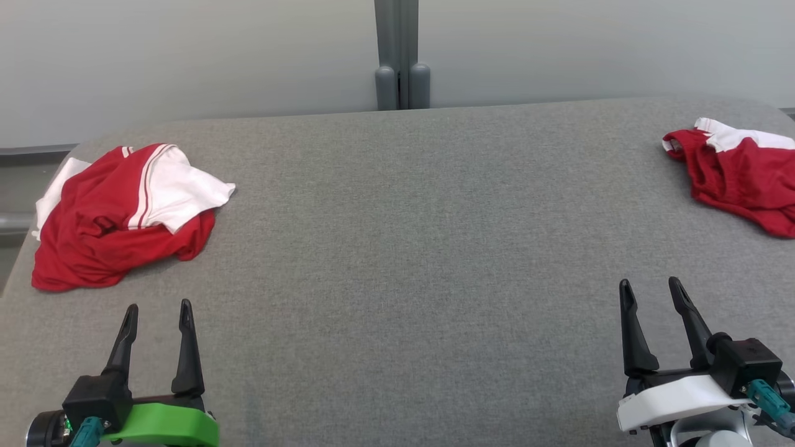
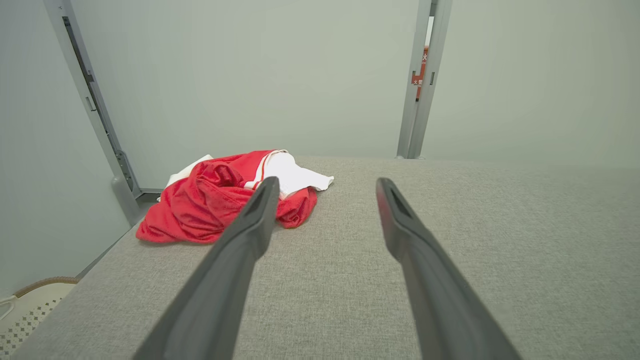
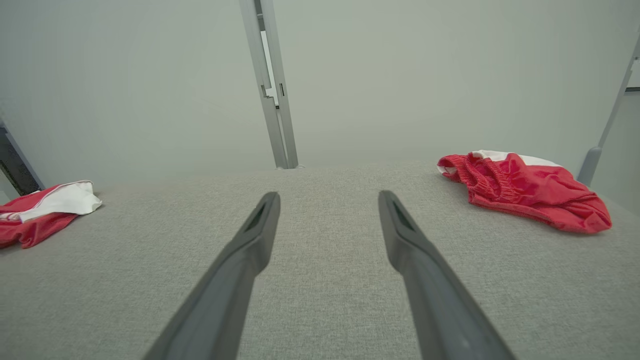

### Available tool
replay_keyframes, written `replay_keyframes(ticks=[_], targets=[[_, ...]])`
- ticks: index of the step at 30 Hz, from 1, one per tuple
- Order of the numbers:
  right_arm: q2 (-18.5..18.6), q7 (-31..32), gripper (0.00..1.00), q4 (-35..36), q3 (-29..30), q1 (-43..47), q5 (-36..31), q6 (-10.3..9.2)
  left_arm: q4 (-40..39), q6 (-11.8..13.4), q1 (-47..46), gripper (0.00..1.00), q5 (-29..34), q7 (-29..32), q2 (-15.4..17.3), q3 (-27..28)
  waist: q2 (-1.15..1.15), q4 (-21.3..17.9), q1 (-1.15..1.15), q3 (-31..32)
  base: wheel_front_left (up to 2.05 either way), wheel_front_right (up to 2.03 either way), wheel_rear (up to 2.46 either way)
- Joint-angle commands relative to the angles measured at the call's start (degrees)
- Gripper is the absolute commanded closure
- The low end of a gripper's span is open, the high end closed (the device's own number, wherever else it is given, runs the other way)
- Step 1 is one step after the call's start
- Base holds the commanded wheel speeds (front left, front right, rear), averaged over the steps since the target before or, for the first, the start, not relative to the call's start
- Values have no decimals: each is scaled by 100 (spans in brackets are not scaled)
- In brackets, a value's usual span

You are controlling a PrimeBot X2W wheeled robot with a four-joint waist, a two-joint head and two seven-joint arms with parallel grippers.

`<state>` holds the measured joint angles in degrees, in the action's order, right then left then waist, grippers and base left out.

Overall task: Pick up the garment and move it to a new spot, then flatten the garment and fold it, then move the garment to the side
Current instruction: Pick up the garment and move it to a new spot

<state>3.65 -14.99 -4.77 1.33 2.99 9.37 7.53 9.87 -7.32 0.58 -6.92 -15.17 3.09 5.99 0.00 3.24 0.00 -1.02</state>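
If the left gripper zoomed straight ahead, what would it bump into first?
Probably the left garment. The left gripper aims at its right edge, so it would likely clip the cloth there. How high it rides above the table is hard to tell.

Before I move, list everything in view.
left garment: one, red and white, crumpled at the table's far left
right garment: one, red and white, crumpled at the table's far right edge
table: one, grey cloth top, under both garments
post: one, grey, behind the table's far edge, middle
wall: one, pale grey, behind the table
left gripper: one, dark fingers on green mount, near left, open, empty
right gripper: one, dark fingers on white mount, near right, open, empty
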Motion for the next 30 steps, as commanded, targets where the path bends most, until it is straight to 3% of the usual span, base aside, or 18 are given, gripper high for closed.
replay_keyframes(ticks=[1,30], targets=[[-10,-21,0,-8,7,61,-34,-8,-3,-22,-4,0,21,7,45,19,0,116,0,-18,0,0,0],[29,70,0,-176,-66,-83,-83,-8,47,30,-49,0,-57,7,140,200,0,2180,0,-180,0,0,0]])
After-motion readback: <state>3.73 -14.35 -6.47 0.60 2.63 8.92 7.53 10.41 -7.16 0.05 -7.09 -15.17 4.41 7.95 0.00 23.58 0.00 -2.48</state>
